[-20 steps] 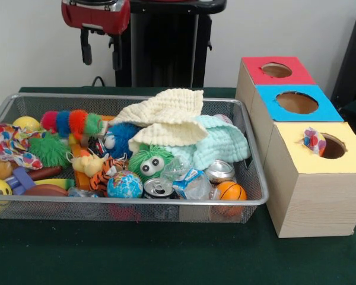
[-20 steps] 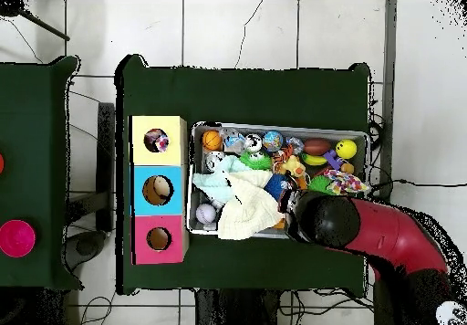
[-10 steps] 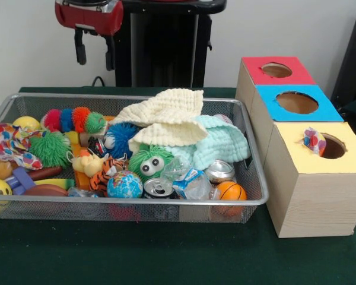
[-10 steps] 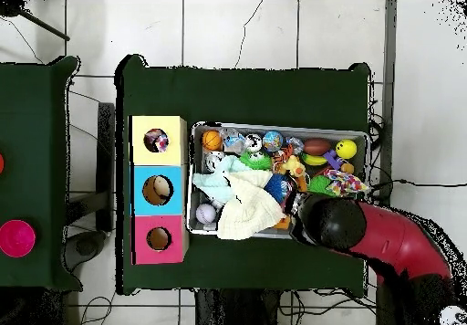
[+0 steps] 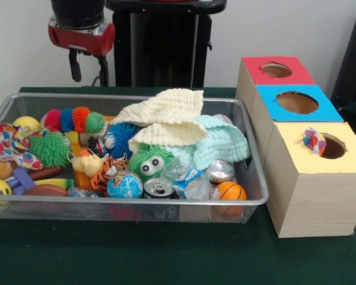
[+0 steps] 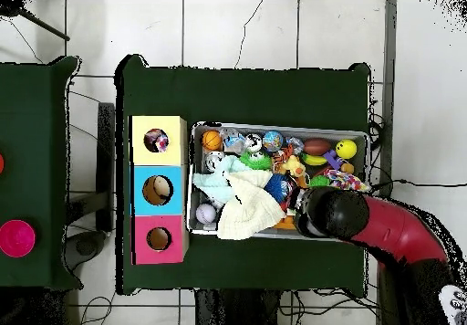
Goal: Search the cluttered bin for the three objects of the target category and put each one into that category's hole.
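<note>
Wire-mesh bin (image 5: 249,199): full of toys, cans and cloths. Yellow-topped cardboard box (image 5: 320,178): one patterned cloth (image 5: 314,141) at its hole; judged partly done. Black two-fingered end effector (image 5: 86,63): parted, empty, above bin's rear corner.

Wire bin (image 5: 249,148): one.
Boxes with a round hole: three, namely red box (image 5: 277,71), blue box (image 5: 296,103), yellow box (image 5: 320,155).
Cloths in bin: three, cream cloth (image 5: 166,116), mint cloth (image 5: 222,142) and polka-dot cloth.
Drink cans: two, (image 5: 159,188) and (image 5: 219,171).
Globe ball (image 5: 124,184): one.
Basketball (image 5: 231,191): one.
Green googly-eyed puffer (image 5: 149,162): one.
Toy tiger (image 5: 107,168): one.
</note>
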Tool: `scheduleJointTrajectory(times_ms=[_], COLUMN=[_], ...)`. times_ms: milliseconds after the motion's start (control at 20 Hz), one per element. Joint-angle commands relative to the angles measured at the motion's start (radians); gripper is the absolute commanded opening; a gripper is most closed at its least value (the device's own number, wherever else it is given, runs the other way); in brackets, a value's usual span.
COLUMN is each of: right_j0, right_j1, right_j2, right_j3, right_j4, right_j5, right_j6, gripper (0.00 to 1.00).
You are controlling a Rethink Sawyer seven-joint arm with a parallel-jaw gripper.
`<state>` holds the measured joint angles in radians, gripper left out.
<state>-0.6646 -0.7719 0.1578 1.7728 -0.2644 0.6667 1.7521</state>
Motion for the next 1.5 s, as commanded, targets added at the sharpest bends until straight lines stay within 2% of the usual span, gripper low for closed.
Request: scheduleJointTrajectory(times_ms=[50, 400, 900, 1150, 1500], right_j0=[-0.034, -0.094, -0.107, -0.109, -0.100], right_j1=[0.161, 0.267, 0.292, 0.296, 0.327], right_j2=[0.029, 0.089, 0.108, 0.114, 0.116], right_j3=[-0.158, -0.295, -0.426, -0.425, -0.397], right_j4=[-0.016, -0.024, -0.052, -0.056, -0.069], right_j5=[0.045, 0.142, 0.275, 0.267, 0.160], right_j6=[0.002, -0.140, -0.205, -0.187, -0.131], gripper=[1.00, 1.00, 1.00, 1.00, 1.00])
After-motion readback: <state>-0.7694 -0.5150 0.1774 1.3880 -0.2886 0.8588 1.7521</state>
